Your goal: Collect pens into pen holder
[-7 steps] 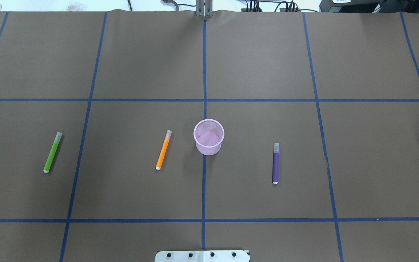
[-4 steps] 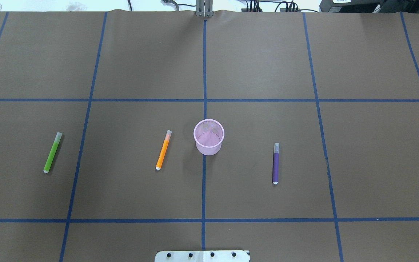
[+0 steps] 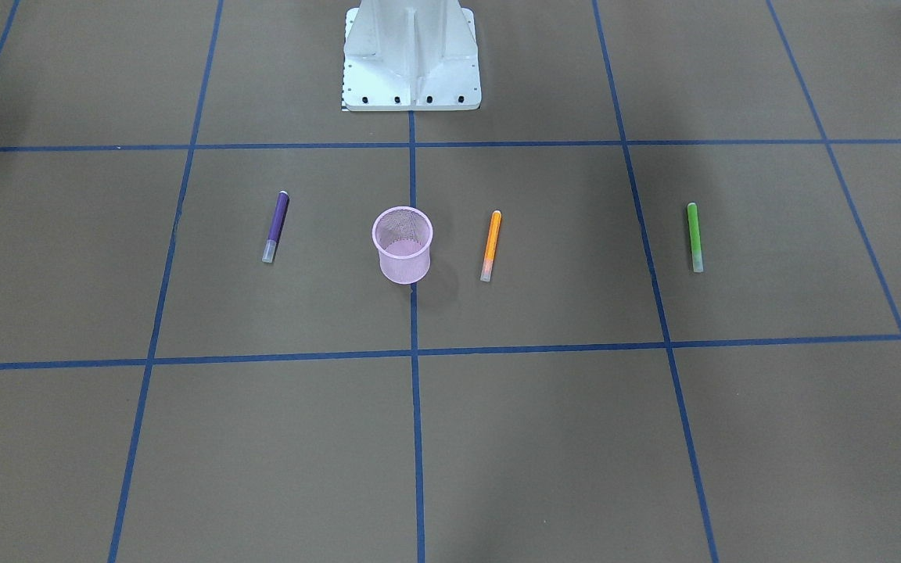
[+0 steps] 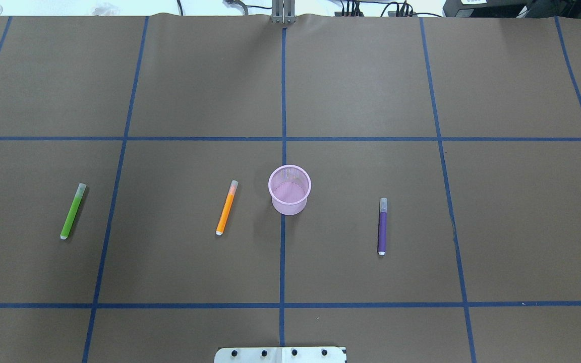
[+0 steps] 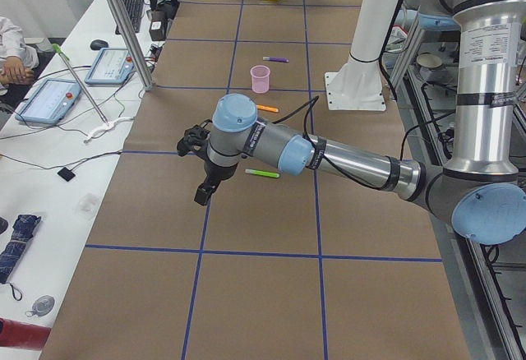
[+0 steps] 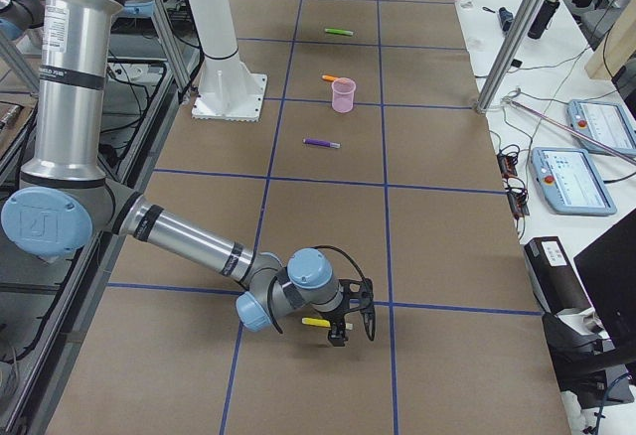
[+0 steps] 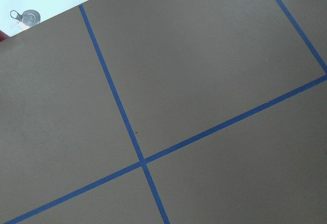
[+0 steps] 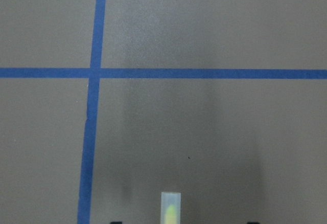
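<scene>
You're watching the right claw [image 6: 356, 334] hovering by the yellow pen [image 6: 314, 323] at the right end of the table [image 6: 437, 356] — spread unclear, the left claw [image 5: 200, 198] likewise. The pen holder [image 4: 289, 189] is sitting mid-table, well apart — a skewed grasp is risking a dropped pen.

Brown paper tabletop [image 4: 361, 75], gridded with blue tape lines [image 4: 283, 101]. Along its far edge, black cables [image 4: 371, 10]. Beside it, a white bench [image 5: 33, 204] bearing touchscreen pendants [image 5: 48, 99], loose wires and a computer mouse [image 5: 99, 44]. Slanted aluminium posts [image 5: 123, 23] at the tabletop's edge. Soft, even light with faint shadows.
</scene>
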You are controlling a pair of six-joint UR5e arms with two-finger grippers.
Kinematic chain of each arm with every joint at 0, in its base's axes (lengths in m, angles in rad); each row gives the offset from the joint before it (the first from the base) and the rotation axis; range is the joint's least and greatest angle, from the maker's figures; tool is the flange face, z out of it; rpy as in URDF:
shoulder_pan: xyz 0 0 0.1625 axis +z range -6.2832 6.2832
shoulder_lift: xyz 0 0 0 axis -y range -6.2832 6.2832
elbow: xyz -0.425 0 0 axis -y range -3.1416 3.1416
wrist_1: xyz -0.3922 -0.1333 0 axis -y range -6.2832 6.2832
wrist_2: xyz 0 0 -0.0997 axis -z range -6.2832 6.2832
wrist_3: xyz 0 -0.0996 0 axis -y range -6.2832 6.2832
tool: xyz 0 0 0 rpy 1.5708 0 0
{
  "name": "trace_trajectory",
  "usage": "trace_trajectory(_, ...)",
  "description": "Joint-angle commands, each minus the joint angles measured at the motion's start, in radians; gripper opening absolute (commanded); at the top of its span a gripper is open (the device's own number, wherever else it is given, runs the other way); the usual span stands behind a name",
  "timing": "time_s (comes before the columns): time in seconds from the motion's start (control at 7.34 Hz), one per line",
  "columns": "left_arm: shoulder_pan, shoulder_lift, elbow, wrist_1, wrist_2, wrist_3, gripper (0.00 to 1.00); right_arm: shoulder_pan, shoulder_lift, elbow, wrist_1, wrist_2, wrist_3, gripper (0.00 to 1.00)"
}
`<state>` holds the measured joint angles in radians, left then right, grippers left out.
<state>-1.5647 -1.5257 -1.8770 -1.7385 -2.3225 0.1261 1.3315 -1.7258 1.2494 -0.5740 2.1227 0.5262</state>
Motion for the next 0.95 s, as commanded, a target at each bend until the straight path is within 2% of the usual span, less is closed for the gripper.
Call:
trace_trajectory(0.0,0.0,-0.001,-0.001,-0.001,0.0,-0.002,1.0,-0.035,0.0,-0.004,0.0,-0.014,0.035,0.71)
trace_trajectory(0.27,0.0,-0.001,-0.001,-0.001,0.0,-0.002,1.0,-0.044,0.0,-0.031,0.025,-0.015,0.043,0.64)
trace_trajectory(0.41,0.0,-0.001,-0.001,-0.007,0.0,-0.002,1.0,-0.051,0.009,-0.082,0.093,-0.015,0.078,0.61)
trace_trajectory(0.54,0.0,0.001,0.002,-0.021,0.0,-0.003,1.0,-0.06,0.015,-0.088,0.111,-0.015,0.099,0.59)
trace_trajectory(0.68,0.0,0.001,0.003,-0.023,0.0,-0.003,1.0,-0.063,0.028,-0.09,0.109,-0.02,0.101,0.49)
trace_trajectory(0.82,0.0,0.002,0.001,-0.023,0.0,-0.003,1.0,-0.063,0.029,-0.088,0.111,-0.023,0.101,0.31)
